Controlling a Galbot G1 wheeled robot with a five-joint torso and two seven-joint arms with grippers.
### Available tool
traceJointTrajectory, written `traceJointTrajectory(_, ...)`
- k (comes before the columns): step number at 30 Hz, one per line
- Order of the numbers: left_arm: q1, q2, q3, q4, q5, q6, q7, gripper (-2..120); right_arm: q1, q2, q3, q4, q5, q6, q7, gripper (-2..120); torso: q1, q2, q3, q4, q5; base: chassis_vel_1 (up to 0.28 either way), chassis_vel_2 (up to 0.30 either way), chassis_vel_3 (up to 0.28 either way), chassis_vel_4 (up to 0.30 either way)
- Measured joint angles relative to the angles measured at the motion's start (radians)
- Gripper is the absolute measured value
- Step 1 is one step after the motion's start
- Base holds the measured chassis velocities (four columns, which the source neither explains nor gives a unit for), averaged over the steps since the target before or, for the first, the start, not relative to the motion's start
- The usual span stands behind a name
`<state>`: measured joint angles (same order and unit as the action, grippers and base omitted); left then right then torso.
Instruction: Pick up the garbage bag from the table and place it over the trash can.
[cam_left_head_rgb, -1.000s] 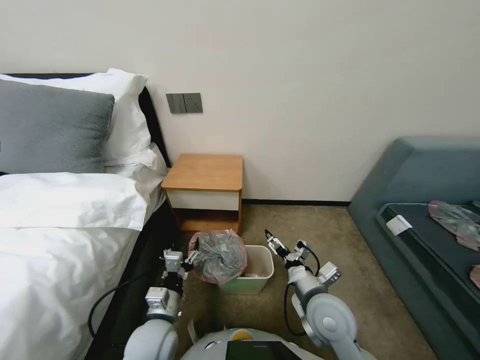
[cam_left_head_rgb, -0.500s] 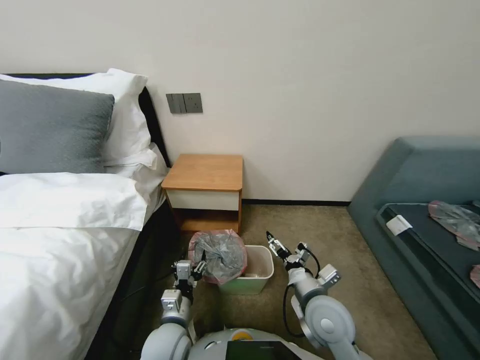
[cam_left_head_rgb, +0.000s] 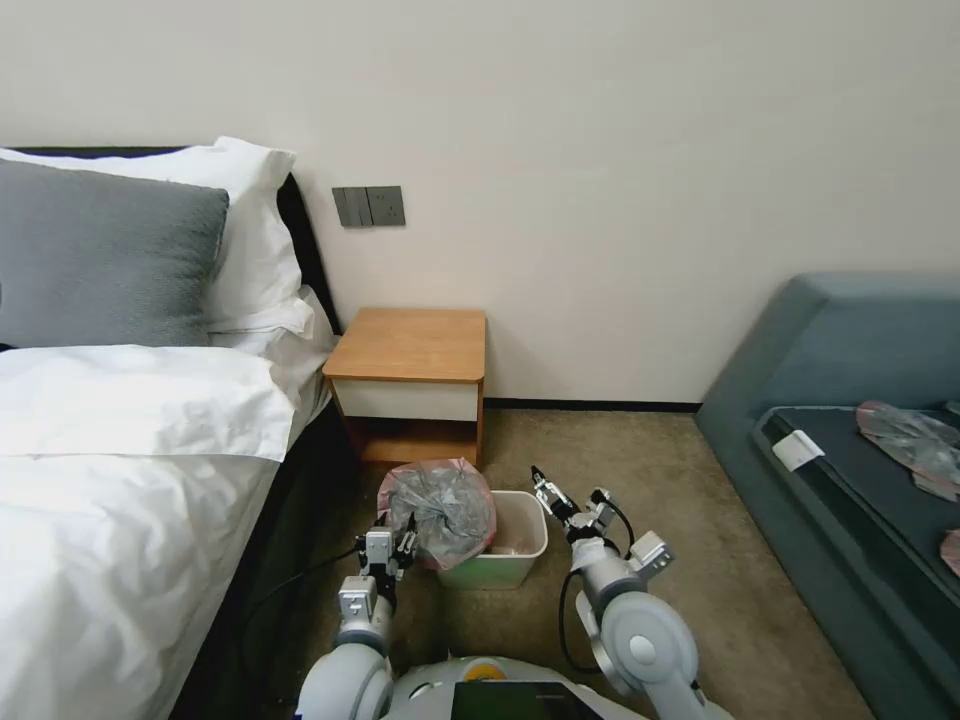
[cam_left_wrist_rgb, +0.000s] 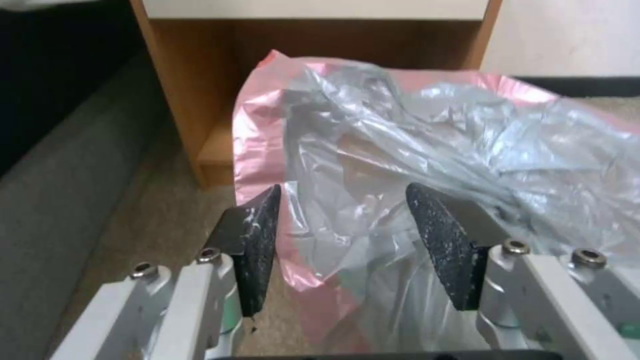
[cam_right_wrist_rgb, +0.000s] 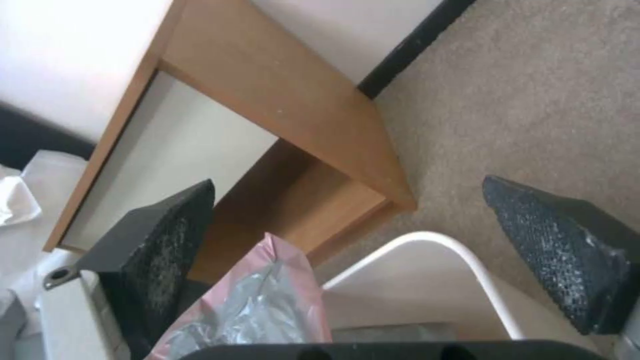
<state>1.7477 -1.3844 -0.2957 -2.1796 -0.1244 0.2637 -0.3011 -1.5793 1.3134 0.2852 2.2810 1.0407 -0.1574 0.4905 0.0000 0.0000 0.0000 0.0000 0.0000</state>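
Hovering low over the carpet, my left gripper (cam_left_head_rgb: 403, 531) sits at the near left edge of the garbage bag (cam_left_head_rgb: 437, 508), jaws spread apart with nothing pinched between them. In my left wrist view the two dark pads (cam_left_wrist_rgb: 259, 240) stand on either side of a pink-edged fold of the bag (cam_left_wrist_rgb: 427, 145), close to it, though I cannot tell whether either pad touches the plastic. The bag lies crumpled and bunched over the left half of the trash can (cam_left_head_rgb: 522, 545), covering that side of the rim while the right side gapes uncovered. My right gripper (cam_left_head_rgb: 541, 480) hangs just past the can's right rim, jaws wide and empty. The table (cam_left_head_rgb: 412, 345) stands behind the can against the wall, beside the bed (cam_left_head_rgb: 120, 440).
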Motion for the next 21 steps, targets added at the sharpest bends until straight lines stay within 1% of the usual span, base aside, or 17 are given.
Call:
traceJointTrajectory(4,-0.007,0.001,0.009,0.012,-0.006,0.013,-0.013,52,-0.001,0.006,-0.008,-0.005,-0.011,0.004,0.000,100,0.000,0.000,0.000,0.0000,0.0000,0.000,0.000,0.000,0.000)
traceJointTrajectory(21,-0.025,0.000,0.048,0.028,-0.004,0.018,-0.007,52,-0.011,0.017,-0.026,-0.008,-0.045,0.009,-0.002,100,0.000,0.000,0.000,0.0000,0.0000,0.000,0.000,0.000,0.000)
